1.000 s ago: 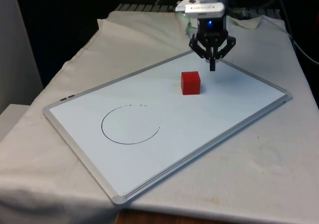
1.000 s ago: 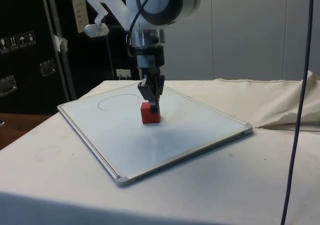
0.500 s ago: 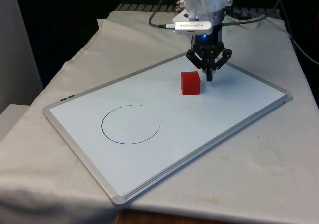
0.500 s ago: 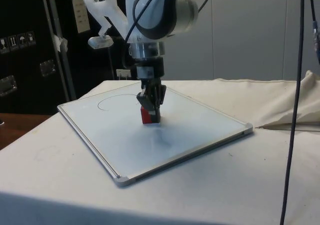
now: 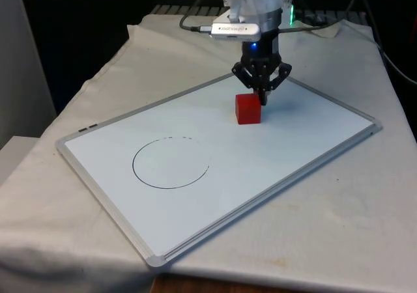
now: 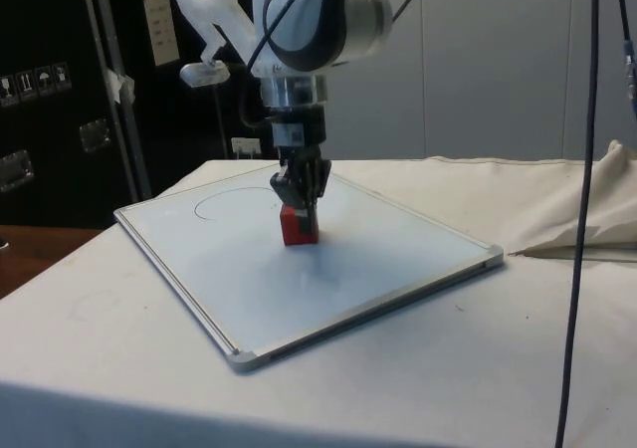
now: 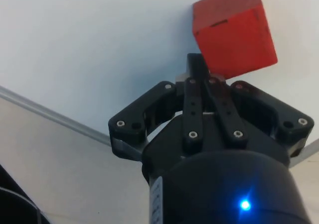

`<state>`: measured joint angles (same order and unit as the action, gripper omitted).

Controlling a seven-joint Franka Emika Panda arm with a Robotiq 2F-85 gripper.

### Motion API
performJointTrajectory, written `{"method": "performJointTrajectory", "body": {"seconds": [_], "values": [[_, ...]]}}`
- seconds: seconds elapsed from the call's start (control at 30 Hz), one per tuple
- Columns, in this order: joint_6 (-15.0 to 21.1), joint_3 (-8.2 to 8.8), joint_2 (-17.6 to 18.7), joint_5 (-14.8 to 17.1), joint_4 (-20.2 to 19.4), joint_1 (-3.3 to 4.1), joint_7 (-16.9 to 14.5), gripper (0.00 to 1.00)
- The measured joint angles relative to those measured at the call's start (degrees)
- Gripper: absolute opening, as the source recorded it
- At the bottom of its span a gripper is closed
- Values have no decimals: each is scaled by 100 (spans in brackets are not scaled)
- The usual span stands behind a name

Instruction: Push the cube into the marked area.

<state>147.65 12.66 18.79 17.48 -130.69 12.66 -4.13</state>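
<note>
The front view takes in the whole flat whiteboard (image 5: 273,150) with its grey metal frame and the thin black circle (image 5: 171,163) drawn towards the front view's left, while the wrist view brings the cube's (image 7: 234,30) matte red faces and sharp edges up close. The cube sits on the smooth board, well apart from the circle, on the front view's right. The black gripper (image 5: 263,97) has its fingers pressed together with nothing between them, its tip just behind the cube's far right corner and touching it.

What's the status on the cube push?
Gripper shut, tips against red cube at its far side. Cube on whiteboard, outside drawn circle. Path between looks clear.
</note>
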Motion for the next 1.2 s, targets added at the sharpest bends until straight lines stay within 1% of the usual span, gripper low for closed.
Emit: {"method": "performJointTrajectory", "body": {"seconds": [0.1,0.27,0.3,0.5,0.6,0.63,0.67,0.87,1.13,1.2], "values": [[0,23,6,-23,11,0,40,0],[0,97,17,-206,23,0,246,0],[6,138,29,-229,29,0,269,0],[6,246,115,-229,115,-6,252,0],[0,292,218,-229,235,-6,252,0],[-11,315,321,-229,355,-17,246,0],[-11,315,321,-229,355,-17,246,0],[-63,367,710,-189,796,-63,212,0],[-246,378,905,-132,1140,-109,235,0],[-258,378,922,-126,1175,-109,252,0]]}}
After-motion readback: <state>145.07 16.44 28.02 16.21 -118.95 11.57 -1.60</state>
